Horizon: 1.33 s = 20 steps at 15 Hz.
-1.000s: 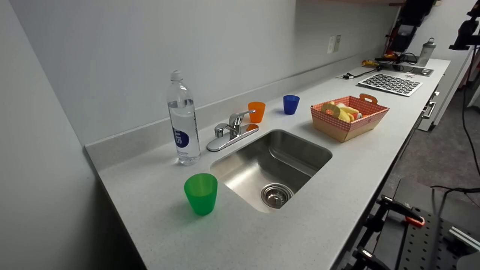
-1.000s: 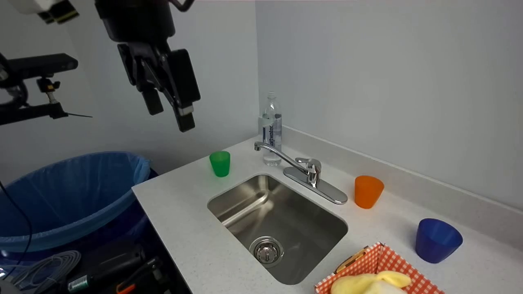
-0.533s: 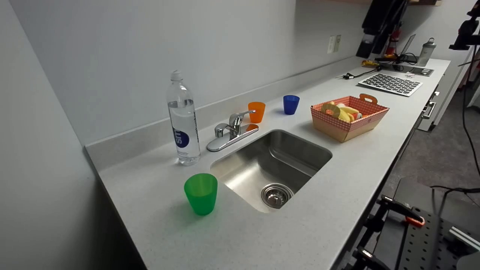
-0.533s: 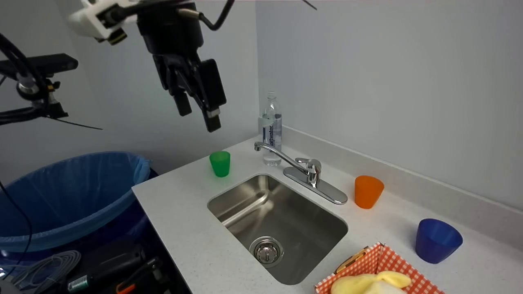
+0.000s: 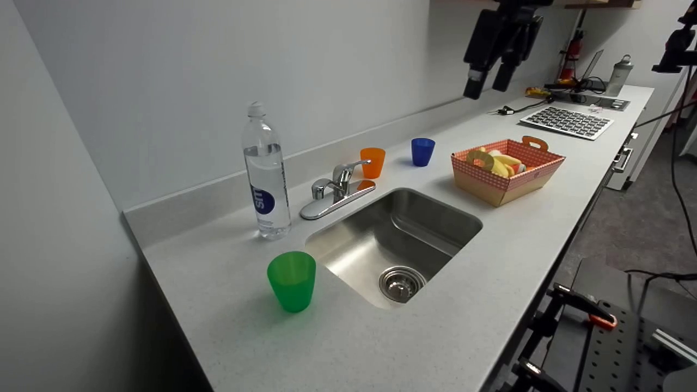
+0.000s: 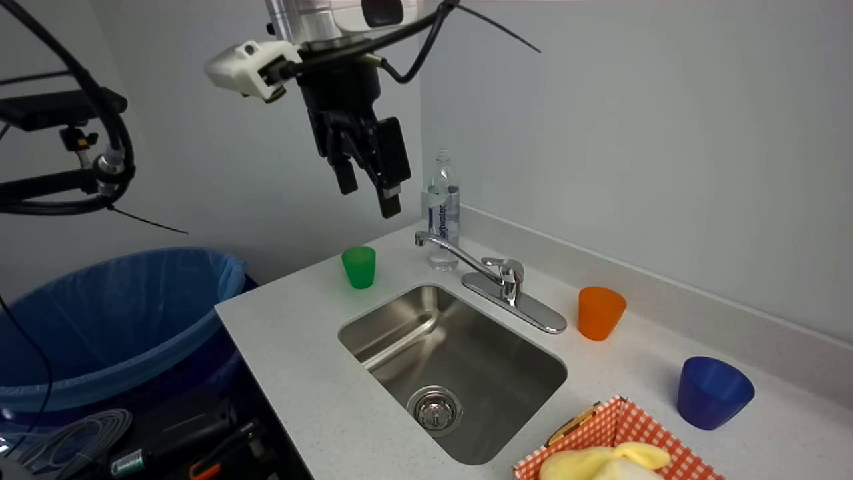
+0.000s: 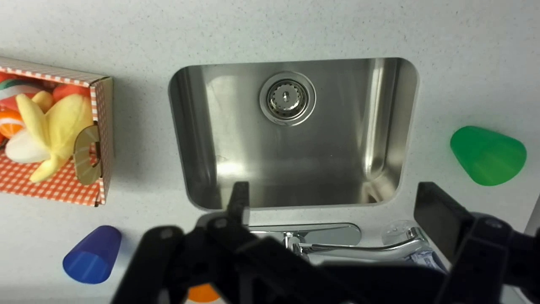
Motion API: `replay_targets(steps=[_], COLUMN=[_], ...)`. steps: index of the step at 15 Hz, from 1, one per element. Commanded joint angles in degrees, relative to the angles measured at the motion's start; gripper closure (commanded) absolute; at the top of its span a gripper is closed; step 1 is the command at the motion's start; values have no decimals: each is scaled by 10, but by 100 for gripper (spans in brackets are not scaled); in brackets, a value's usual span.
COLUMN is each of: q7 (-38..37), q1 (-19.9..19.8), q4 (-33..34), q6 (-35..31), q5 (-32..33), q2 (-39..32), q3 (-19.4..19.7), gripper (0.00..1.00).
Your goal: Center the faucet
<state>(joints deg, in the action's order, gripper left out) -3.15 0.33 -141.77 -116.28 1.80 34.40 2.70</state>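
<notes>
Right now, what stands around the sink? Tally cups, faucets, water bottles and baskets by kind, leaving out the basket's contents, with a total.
Green cup, orange cup and blue cup: 3 cups
Faucet: 1
Water bottle: 1
Basket: 1
Total: 6

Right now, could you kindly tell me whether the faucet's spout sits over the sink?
Off to the side: in the wrist view, the faucet spout runs alongside the sink and points toward the clear water bottle.
</notes>
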Motion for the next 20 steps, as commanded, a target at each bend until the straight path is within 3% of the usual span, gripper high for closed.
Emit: replay_targets(steps=[1,4,10,11,20], q7=[-87,-187,-334,-298,-322], q1=[-18,-27,-32,-22,-21], q4=[29,44,91,64,80], q6=[-48,-78,-58,-69,-69], q5=[-6,0,-4,-1,0], q2=[-55,-90,-158,-133,-157], q3=[-42,-75,-111,-100,-101], gripper=[0,0,0,0,0])
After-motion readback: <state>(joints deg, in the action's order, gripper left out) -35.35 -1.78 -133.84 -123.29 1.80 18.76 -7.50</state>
